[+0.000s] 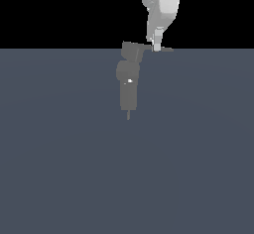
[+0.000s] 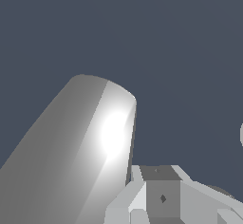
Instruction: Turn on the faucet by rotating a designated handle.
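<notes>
- At 12 o'clock of the exterior view: faucet (image 1: 129, 77) upright on grey floor (image 1: 59, 153).
- Handle (image 1: 159, 49) projects toward 3 o'clock; gripper (image 1: 157, 45) meets it, apparently positioned to rotate it.
- Jaw opening: cannot tell.

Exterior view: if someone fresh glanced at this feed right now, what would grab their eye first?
Probably the glossy white arm coming down from the top edge, bright against the black background, its claw low at the thin grey handle. Next, the blocky grey faucet standing alone on the blue-grey floor, with a tiny white spot on its middle. In the wrist view, a big shiny grey rounded shape fills the near field.
</notes>
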Robot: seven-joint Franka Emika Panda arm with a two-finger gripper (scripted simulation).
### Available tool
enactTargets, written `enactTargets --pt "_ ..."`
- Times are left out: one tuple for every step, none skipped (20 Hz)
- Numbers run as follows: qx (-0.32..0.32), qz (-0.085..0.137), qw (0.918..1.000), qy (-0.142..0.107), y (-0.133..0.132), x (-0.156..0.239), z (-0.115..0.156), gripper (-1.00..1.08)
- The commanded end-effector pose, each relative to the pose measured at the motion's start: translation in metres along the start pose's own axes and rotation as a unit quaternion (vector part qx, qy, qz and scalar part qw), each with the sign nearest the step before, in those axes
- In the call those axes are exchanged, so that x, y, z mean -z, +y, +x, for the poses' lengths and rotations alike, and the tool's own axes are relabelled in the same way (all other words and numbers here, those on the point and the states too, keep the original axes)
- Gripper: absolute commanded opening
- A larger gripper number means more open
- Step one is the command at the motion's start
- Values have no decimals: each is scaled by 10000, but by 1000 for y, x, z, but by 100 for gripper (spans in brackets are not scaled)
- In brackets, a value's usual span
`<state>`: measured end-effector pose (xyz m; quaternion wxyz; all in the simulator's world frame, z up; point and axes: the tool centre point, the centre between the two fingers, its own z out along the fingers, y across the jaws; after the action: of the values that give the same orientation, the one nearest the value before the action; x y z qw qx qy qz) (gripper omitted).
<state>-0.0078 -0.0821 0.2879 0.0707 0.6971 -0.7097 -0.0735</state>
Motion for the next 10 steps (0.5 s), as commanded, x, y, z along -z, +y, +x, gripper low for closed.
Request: enactTargets --pt "-105 21 9999 6 -5 0 19 -100" --pt "-109 22 9999 5 -7 0 22 -100" --pt "-114 23 9999 5 -9 0 24 -100" --pt "-119 25 9999 4 -11 1 27 -100" --pt "-125 26 9999 4 -13 1 30 -100" --pt "-129 27 9999 3 -15 1 33 -100" --pt "-134 29 9999 3 -17 1 36 -100" --pt "-139 30 9999 2 -19 1 38 -100" --pt "-143 31 9999 2 -20 1 41 -100" --pt "-148 32 9999 1 -22 1 44 -100"
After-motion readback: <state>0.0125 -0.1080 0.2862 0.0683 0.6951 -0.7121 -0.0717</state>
